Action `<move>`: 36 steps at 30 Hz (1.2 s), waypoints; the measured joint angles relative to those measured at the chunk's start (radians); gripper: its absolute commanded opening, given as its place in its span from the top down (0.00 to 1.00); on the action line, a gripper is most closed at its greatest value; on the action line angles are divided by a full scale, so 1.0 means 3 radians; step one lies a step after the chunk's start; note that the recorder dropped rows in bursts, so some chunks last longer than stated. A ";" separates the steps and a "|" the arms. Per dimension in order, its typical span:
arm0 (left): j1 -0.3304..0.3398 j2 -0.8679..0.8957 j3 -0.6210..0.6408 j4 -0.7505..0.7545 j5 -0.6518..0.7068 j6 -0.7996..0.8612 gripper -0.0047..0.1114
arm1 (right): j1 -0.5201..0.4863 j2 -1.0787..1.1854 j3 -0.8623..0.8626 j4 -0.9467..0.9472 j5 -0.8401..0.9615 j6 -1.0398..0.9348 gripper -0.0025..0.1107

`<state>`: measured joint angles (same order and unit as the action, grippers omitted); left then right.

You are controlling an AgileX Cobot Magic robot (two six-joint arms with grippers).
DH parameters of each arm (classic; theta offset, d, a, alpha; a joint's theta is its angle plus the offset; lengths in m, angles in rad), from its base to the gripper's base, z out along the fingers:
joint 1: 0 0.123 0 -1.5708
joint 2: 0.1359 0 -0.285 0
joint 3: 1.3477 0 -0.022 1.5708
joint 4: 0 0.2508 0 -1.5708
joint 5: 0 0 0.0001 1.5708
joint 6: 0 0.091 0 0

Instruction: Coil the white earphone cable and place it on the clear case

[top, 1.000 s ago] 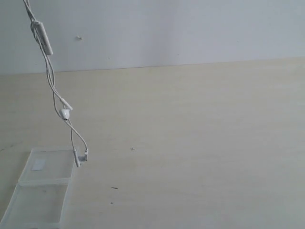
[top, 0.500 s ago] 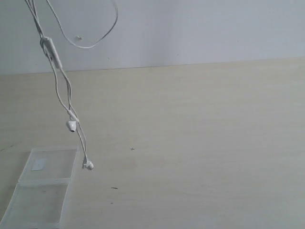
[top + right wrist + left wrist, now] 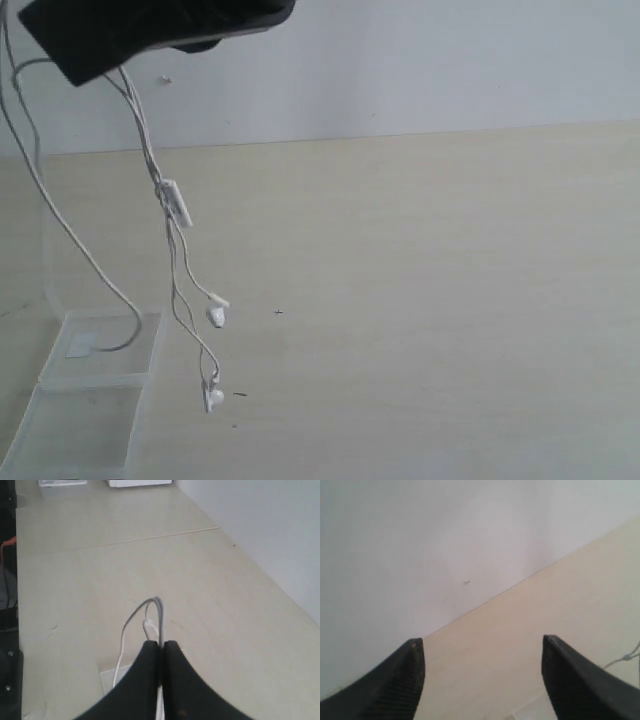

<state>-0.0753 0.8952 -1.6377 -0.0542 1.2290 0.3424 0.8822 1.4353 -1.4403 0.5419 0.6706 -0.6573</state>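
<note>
Right pincer (image 3: 160,646) is shut on the cable (image 3: 176,205), left pincer (image 3: 482,641) gapes empty; it's light and floppy, dangling down to the case (image 3: 95,410), so we'd pinch it lower down.

A pale beige wooden tabletop (image 3: 450,300) is bounded by a plain white wall (image 3: 450,60). Tiny dark specks (image 3: 240,394) are scattered on the wood.

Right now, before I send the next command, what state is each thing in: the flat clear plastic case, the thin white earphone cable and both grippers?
Flat clear plastic case: open, both halves flat on the table.
Thin white earphone cable: uncoiled, hanging; earbuds dangle beside the case, one loop hangs down to it.
Left gripper: open wide, empty.
Right gripper: shut on the cable.
</note>
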 measured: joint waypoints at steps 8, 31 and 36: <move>0.0000 0.0000 0.0399 -0.0792 0.0000 0.0575 0.40 | 0.0000 0.0000 0.0000 -0.0061 0.0192 -0.0007 0.98; 0.0000 0.0000 0.1150 -0.1673 -0.0189 0.2117 0.36 | 0.0000 -0.0048 -0.0163 -0.0072 0.0403 -0.0153 0.98; 0.0000 0.0000 0.1292 -0.1655 -0.0435 0.2210 0.22 | 0.0000 -0.0082 -0.0163 -0.0021 0.0427 -0.0217 0.98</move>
<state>-0.0753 0.8952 -1.2500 -0.5505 1.0986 1.0053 0.8822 1.4106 -1.4891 0.5356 0.7987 -0.7224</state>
